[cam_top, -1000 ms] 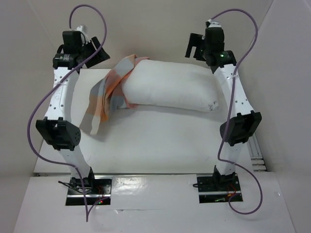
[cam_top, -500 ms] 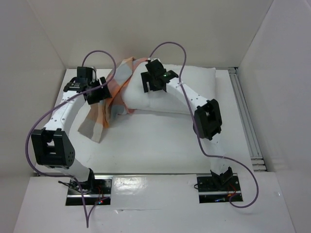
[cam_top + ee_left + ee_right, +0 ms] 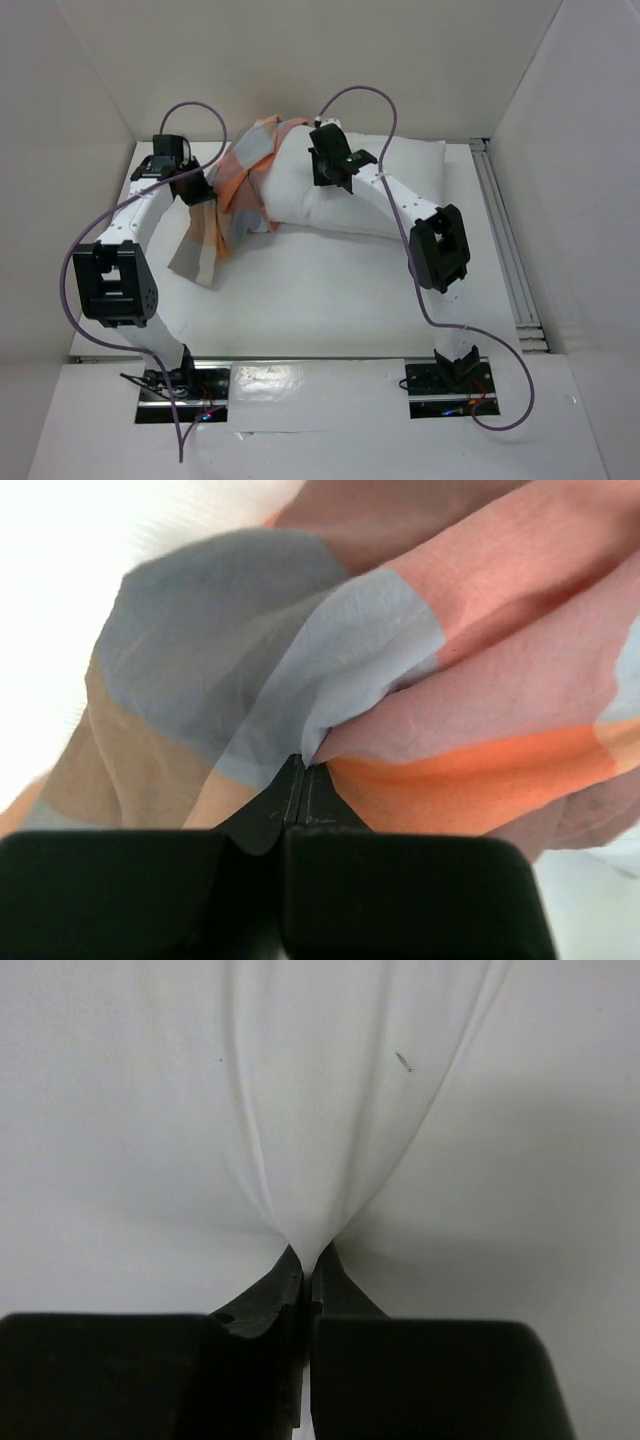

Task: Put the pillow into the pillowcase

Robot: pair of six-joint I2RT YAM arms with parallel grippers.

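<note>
White walls box in a pale tabletop [image 3: 300,290]. Top view: pillow [image 3: 295,200] lies across the far half, long axis running L-R. Pillowcase [image 3: 235,175] is bunched over the pillow's L end, w/ the rest trailing down toward the near-L. Left tool [image 3: 203,190] sits at the case's L edge, so the fabric spreads away to its R. Right tool [image 3: 328,180] is down on top of the pillow, L of its middle; most of the pillow stretches away to that tool's R.

L wrist view: left tool [image 3: 303,775] is pressed together, pinching a fold of pillowcase [image 3: 400,680]. Checked cloth fans out ahead of the tips and wrinkles converge on them.

R wrist view: right tool [image 3: 307,1260] is likewise pressed together, nipping a pleat of the pillow [image 3: 320,1110]. White fabric is drawn into a taut V straight ahead of the tips.

Judgement: L arm is nearer the case, R arm nearer the pillow. Next move prob. turns on sliding them together along the pillow's long axis, case mouth toward the R. Whether the mouth is open at that end can't be told.
</note>
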